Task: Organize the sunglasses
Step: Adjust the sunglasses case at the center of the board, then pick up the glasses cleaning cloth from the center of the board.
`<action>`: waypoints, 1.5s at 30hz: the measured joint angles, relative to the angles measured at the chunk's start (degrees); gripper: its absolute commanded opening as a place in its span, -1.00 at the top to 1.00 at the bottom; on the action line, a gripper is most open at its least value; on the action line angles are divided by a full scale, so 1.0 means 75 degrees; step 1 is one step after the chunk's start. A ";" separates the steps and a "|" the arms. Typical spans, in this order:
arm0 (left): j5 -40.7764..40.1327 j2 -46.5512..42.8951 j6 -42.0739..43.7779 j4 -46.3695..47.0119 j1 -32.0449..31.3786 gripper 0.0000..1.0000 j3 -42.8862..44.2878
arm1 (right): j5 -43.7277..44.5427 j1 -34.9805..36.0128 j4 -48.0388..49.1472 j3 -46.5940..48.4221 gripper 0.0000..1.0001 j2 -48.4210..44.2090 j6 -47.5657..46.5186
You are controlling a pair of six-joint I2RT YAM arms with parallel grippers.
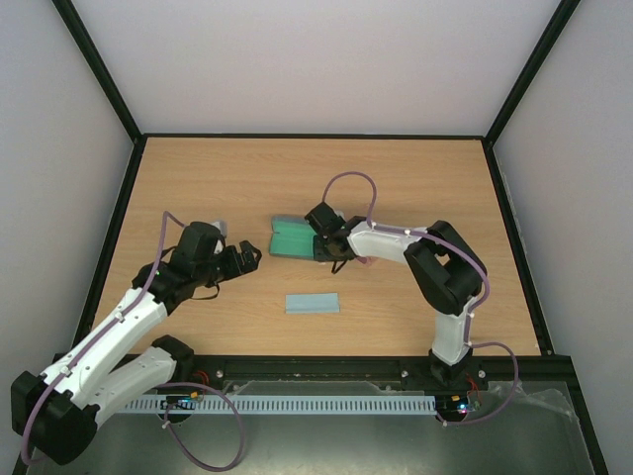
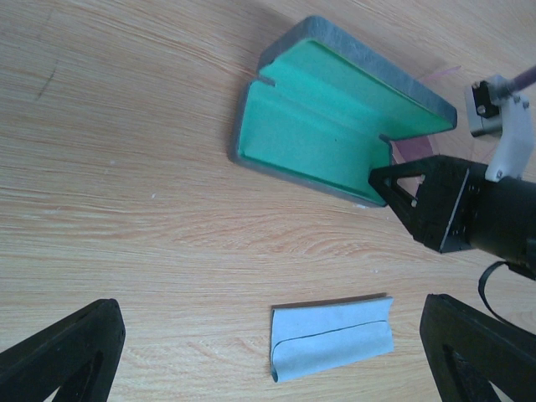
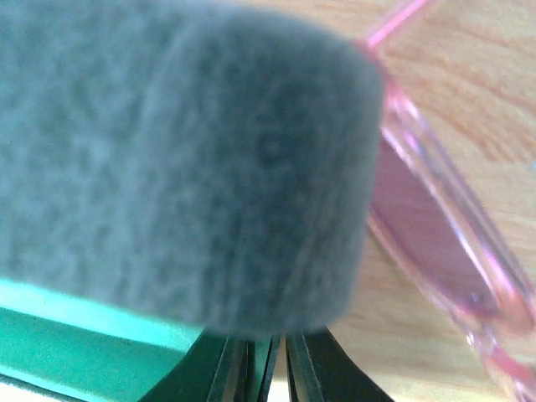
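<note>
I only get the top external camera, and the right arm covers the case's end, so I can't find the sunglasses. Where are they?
Observer: The right wrist view shows the sunglasses lying on the table outside the case, close beside its grey shell. I cannot tell if they touch it.
Operator: Is anything inside the case?
Observer: In the left wrist view the case stands open, and the green inside that shows is bare.
Operator: What is the right arm doing there?
Observer: The right gripper has its jaws nearly together at the case's end, with what looks like a thin green-lined edge between them.
</note>
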 measured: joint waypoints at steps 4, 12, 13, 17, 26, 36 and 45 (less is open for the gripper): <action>0.0023 -0.0090 -0.0012 0.0000 0.0000 -0.99 -0.0050 | 0.0076 0.0192 -0.0026 -0.0551 0.71 -0.0481 0.0003; 0.0067 -0.0172 -0.0050 0.0009 0.0000 -0.99 -0.0256 | 0.0338 0.0376 -0.0058 -0.1399 0.70 -0.1373 -0.0017; 0.0079 -0.0175 -0.0064 0.0009 -0.0003 -0.99 -0.0283 | 0.0388 0.0376 -0.0073 -0.1431 0.70 -0.1411 -0.0026; 0.0117 -0.0175 -0.0090 0.0026 -0.0003 -0.99 -0.0306 | 0.0545 0.0379 -0.0076 -0.1501 0.68 -0.1437 -0.0085; 0.0122 -0.0175 -0.0122 0.0061 -0.0009 -0.99 -0.0309 | 0.0921 0.0373 -0.0087 -0.1545 0.55 -0.1440 -0.0233; 0.0114 -0.0157 -0.0125 0.0064 -0.0149 -0.99 -0.0306 | 0.0659 0.0373 -0.0102 -0.1612 0.22 -0.2352 -0.0475; 0.0245 0.0058 -0.0122 0.0114 -0.0175 -0.99 -0.0303 | -0.0166 0.0373 -0.0510 -0.1722 -0.63 -0.4715 -0.0478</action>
